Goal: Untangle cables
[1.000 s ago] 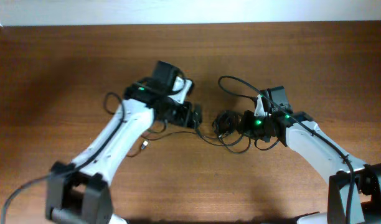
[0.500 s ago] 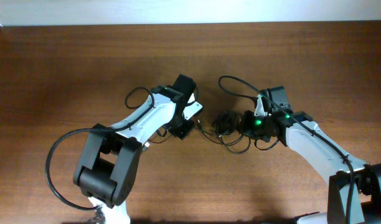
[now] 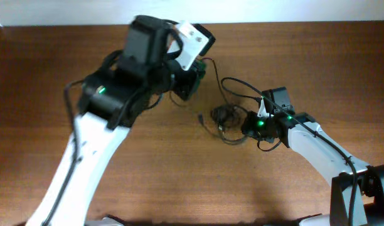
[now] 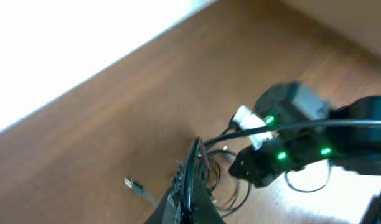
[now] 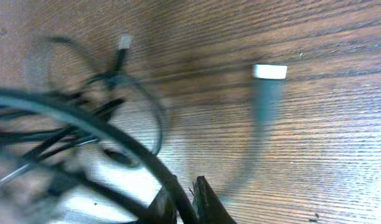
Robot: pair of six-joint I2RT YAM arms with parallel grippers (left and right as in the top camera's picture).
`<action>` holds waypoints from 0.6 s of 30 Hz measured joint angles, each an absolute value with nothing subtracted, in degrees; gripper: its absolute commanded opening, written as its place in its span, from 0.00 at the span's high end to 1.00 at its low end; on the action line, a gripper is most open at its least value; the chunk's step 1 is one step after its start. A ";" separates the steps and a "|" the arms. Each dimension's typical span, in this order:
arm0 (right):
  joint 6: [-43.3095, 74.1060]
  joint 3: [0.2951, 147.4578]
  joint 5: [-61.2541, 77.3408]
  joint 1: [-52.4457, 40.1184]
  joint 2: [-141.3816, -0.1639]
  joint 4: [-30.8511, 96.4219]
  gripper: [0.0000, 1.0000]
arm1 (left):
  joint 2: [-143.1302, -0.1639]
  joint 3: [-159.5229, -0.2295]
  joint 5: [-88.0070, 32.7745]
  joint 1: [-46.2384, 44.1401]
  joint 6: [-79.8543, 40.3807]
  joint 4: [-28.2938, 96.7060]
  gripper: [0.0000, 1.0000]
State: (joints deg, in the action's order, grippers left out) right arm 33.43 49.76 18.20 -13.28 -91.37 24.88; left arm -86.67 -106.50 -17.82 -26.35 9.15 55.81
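The cables (image 3: 224, 117) lie as a small black knot mid-table, with one plug end (image 3: 200, 117) pointing left. My left gripper (image 3: 191, 80) is lifted high above the table, left of the knot. In the left wrist view its jaws (image 4: 195, 149) are shut on a black strand (image 4: 315, 126) that runs to the knot. A loose plug (image 4: 133, 184) lies on the wood below. My right gripper (image 3: 247, 125) sits at the knot's right side. Its jaws (image 5: 189, 202) are shut on a black cable (image 5: 116, 140). A white plug (image 5: 269, 71) lies ahead of them.
A black cord (image 3: 242, 88) arcs from behind the knot to the right arm (image 3: 317, 147). The raised left arm (image 3: 110, 94) hides much of the table's left half. The brown wooden table (image 3: 342, 63) ends at a white strip (image 3: 305, 12) along the back.
My left gripper shut, then swung up and toward the back. The strand that trailed left on the table is lifted up by my left gripper. The right arm stayed put.
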 measured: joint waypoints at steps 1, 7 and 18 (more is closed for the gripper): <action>33.41 49.76 18.00 -13.28 -91.37 24.91 0.89 | -84.66 -106.54 -18.04 -26.35 8.69 54.22 1.00; 33.43 49.76 17.80 -13.28 -91.37 24.91 0.88 | -82.19 -106.72 -18.52 -26.28 2.37 45.54 1.00; 33.45 49.76 14.83 -13.28 -91.48 26.35 0.87 | -80.51 -106.72 -13.43 -10.74 -19.29 35.29 1.00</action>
